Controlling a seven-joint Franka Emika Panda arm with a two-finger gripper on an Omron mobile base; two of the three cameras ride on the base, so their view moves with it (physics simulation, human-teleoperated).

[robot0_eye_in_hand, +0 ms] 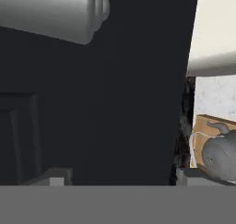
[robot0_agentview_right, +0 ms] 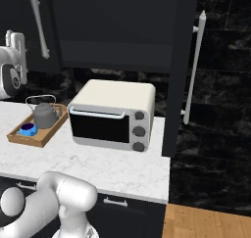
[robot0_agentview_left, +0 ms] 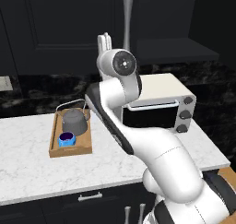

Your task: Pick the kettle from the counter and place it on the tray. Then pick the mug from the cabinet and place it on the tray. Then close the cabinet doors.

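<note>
Black cabinet door [robot0_eye_in_hand: 101, 103] before the wide-open, empty gripper [robot0_eye_in_hand: 117, 179]; kettle [robot0_agentview_left: 75, 120] and mug [robot0_agentview_left: 67, 138] on the tray [robot0_agentview_left: 54, 140], left of the toaster oven [robot0_agentview_left: 159, 109].

Black marble-look backsplash wall [robot0_agentview_left: 41, 96] with a pale outlet [robot0_agentview_left: 4, 84], cream toaster oven [robot0_agentview_right: 113, 115] with dark glass door and three knobs, wooden floor [robot0_agentview_right: 206, 222] at right, dim even light.
</note>
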